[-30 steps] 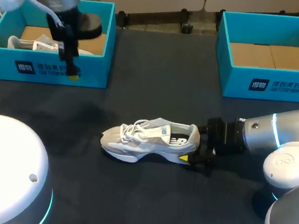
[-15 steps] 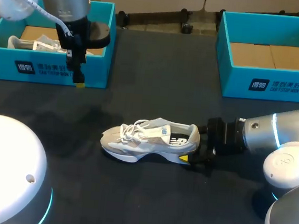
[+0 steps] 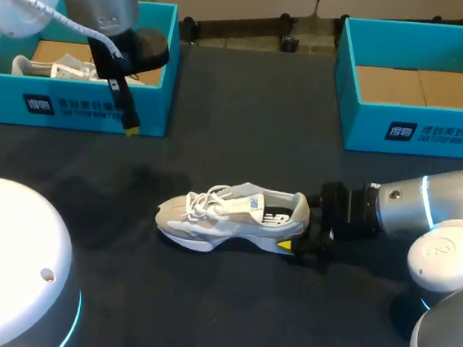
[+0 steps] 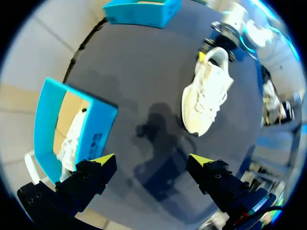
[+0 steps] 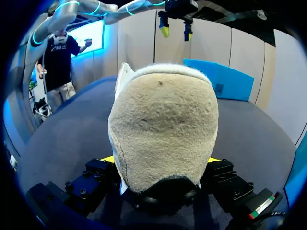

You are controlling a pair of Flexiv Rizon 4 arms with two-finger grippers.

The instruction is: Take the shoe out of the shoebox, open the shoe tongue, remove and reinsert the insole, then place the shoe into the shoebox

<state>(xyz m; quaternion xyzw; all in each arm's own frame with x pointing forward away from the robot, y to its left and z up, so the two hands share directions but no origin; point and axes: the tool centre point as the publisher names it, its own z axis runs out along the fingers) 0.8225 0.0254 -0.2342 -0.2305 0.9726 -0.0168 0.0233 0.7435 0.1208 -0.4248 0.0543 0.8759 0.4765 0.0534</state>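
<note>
**Shoe out on the worktop, heel held, tongue next**

Head view: the shoe (image 3: 231, 216) sits on its sole in the middle of the worktop (image 3: 202, 310), toe toward my left, well apart from both boxes. The right pincer (image 3: 296, 230) grasps its heel from two sides. The left pincer (image 3: 127, 129) hangs released in front of the left box (image 3: 97, 115), which holds a second shoe (image 3: 53, 68).

Left wrist view: the left pincer (image 4: 151, 160) has its fingers wide with nothing between them. The shoe (image 4: 207, 91) lies ahead, and the right pincer (image 4: 216, 45) is at its heel.

Right wrist view: the heel of the shoe (image 5: 163, 115) fills the right pincer (image 5: 162, 165), with a finger against each side. The left pincer (image 5: 175, 29) hangs high beyond.

Opening the tongue (image 3: 247, 200) looks like the step in hand. The right grip should hold firm and low so the shoe cannot skid. The left pincer should come down over the laces (image 3: 212, 200), close only on the tongue's top edge, and draw it up toward the toe without snagging a lace.
</note>
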